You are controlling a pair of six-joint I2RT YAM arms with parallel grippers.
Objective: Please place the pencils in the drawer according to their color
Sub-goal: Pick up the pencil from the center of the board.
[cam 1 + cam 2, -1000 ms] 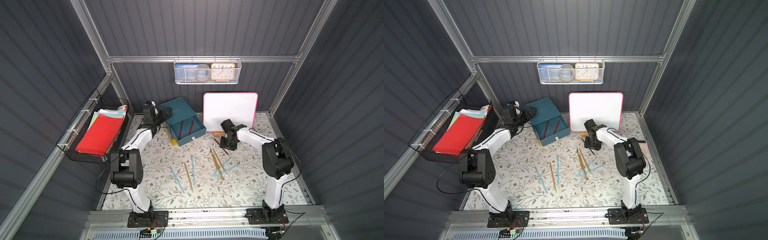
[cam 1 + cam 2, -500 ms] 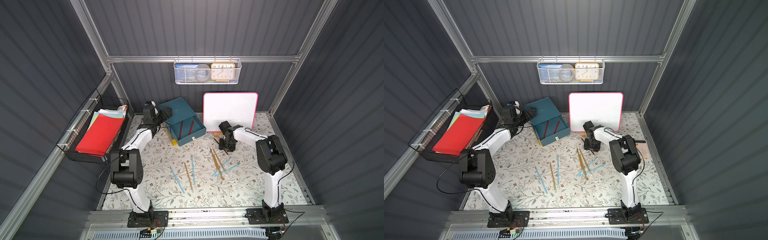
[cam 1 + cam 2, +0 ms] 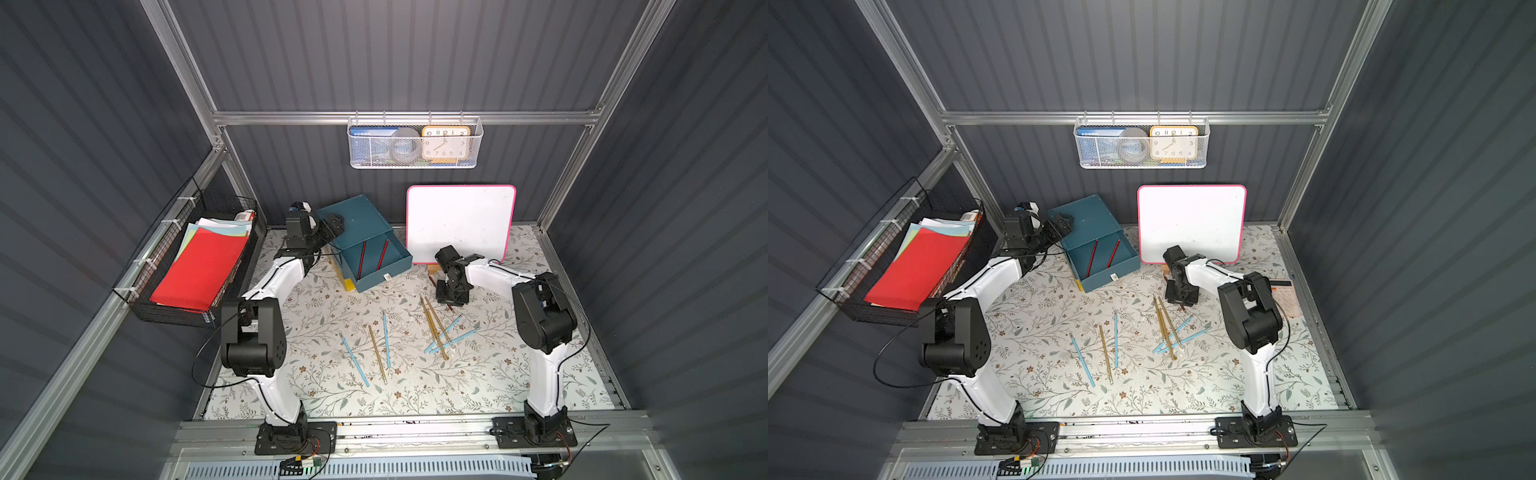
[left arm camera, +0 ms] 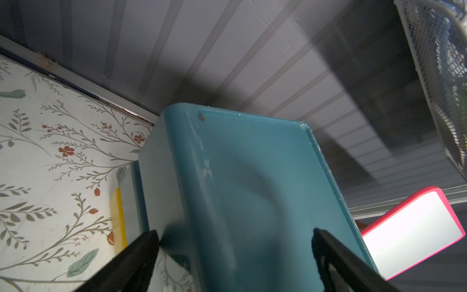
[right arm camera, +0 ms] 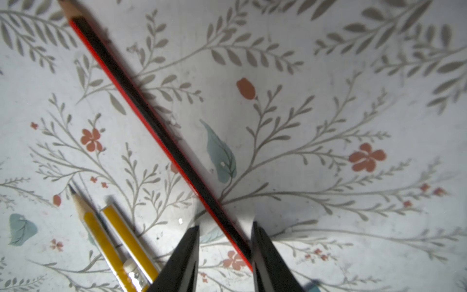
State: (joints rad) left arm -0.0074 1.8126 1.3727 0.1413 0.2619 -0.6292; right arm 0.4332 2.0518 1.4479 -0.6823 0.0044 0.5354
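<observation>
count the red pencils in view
3: one red pencil and another in the open drawer, a third between the jaws of the right gripper. More may hide under that arm.

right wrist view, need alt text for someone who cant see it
The right gripper, jaws apart, straddles a red pencil with a black stripe, lying diagonally on a floral mat. Two yellow pencils lie side by side nearby, clear of the gripper.

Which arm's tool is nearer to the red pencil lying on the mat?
Right. The right tool straddles the red pencil. The left tool is across the mat, at the cabinet.
</observation>
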